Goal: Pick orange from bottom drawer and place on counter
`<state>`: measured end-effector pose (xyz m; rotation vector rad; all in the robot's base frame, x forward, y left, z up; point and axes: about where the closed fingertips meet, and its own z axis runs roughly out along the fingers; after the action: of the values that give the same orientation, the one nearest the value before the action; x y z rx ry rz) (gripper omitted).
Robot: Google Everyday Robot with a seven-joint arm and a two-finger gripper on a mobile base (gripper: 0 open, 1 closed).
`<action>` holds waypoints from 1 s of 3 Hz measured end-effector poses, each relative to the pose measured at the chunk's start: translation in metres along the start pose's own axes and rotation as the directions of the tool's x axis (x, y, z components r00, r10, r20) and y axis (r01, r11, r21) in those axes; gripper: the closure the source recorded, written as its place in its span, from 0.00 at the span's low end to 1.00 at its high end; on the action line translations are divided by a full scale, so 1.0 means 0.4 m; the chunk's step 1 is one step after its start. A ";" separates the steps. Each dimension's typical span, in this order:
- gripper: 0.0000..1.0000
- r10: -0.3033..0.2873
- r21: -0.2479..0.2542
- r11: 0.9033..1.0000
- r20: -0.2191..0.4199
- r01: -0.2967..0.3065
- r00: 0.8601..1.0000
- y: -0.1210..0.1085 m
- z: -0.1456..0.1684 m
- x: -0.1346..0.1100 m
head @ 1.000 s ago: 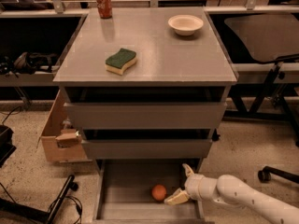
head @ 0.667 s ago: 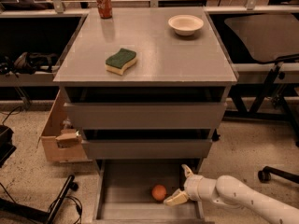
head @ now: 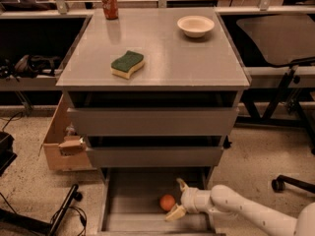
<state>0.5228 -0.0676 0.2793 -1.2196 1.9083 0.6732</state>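
Against the view a second back, my gripper [head: 177, 199] has slid a little leftward across the bottom drawer [head: 130, 200], closing on the orange [head: 167, 202], while the orange itself has not shifted on the drawer floor. I read that as the reach nearly done and the grasp not yet made. The orange lies on the drawer's grey floor, right of its middle and toward the drawer's front. The gripper hangs low over the right part of the drawer, its arm coming in from beyond the drawer's right side. The fingers [head: 175, 213] are spread and holding nothing; the orange sits just at their mouth, close to the tips, and I cannot tell whether it touches them. Being round, the fruit has no long axis to line up with, and I can make out no stem end, so any approach angle should do. The counter [head: 162, 48] stands well above the drawer, over the two drawers stacked on it, and already carries a sponge [head: 127, 64], a bowl [head: 196, 25] and a can [head: 109, 3].
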 end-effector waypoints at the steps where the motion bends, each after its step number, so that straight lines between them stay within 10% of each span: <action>1: 0.00 -0.030 -0.054 0.998 0.023 0.031 0.999 -0.016 0.099 0.081; 3: 0.00 -0.080 -0.088 0.993 0.023 0.082 0.996 -0.087 0.190 0.180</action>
<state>0.5601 -0.0610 0.1757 -1.3338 1.8188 0.7310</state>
